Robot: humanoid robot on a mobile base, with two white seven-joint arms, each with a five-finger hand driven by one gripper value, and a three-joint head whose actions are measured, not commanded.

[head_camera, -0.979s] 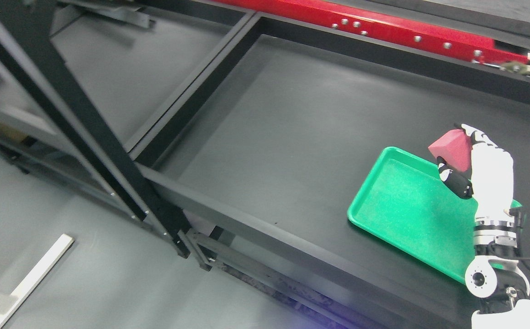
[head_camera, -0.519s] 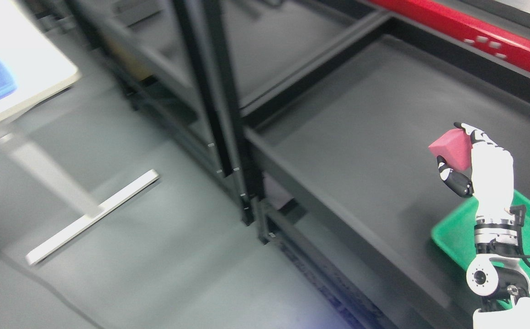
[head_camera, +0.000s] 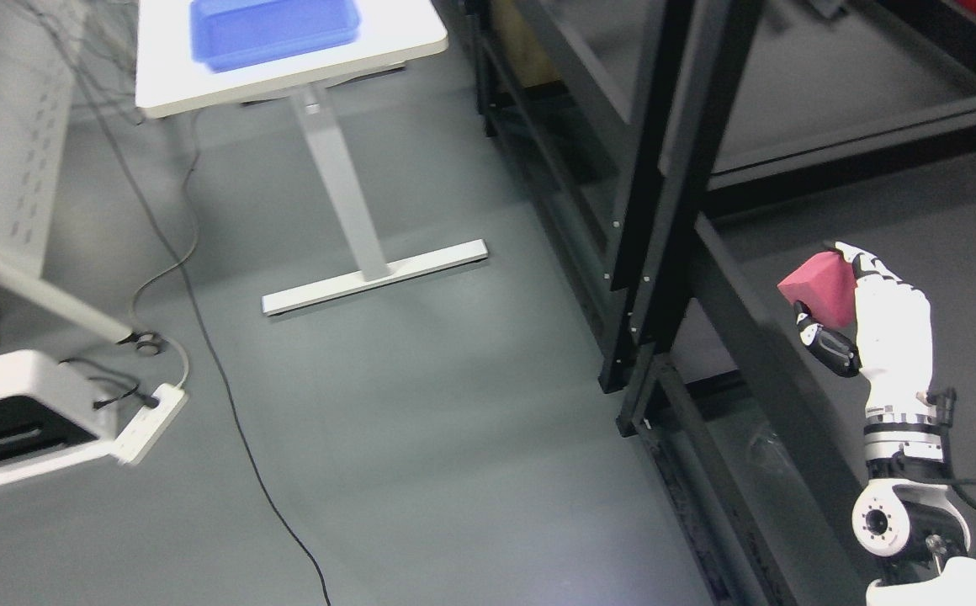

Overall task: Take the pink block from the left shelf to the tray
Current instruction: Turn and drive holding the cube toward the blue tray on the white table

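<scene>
Swung left since a second ago: white table (head_camera: 286,59) with blue bin (head_camera: 273,29) at eleven o'clock, black shelf (head_camera: 665,210) at two. Right hand (head_camera: 837,307) at three o'clock, pinching pink block (head_camera: 820,290). Carrying step; next, on toward white table; tray barely showing at five o'clock.

one pink block (head_camera: 819,289), one hand (head_camera: 879,324), one blue tray (head_camera: 273,27)

Matt pink block (head_camera: 820,288), foam-like in look, held in the glossy white plastic right hand (head_camera: 883,324) with black finger joints. Shelf frame (head_camera: 665,194): matt black painted metal. Floor (head_camera: 421,438): smooth grey. Table top (head_camera: 286,63): smooth white laminate.
</scene>
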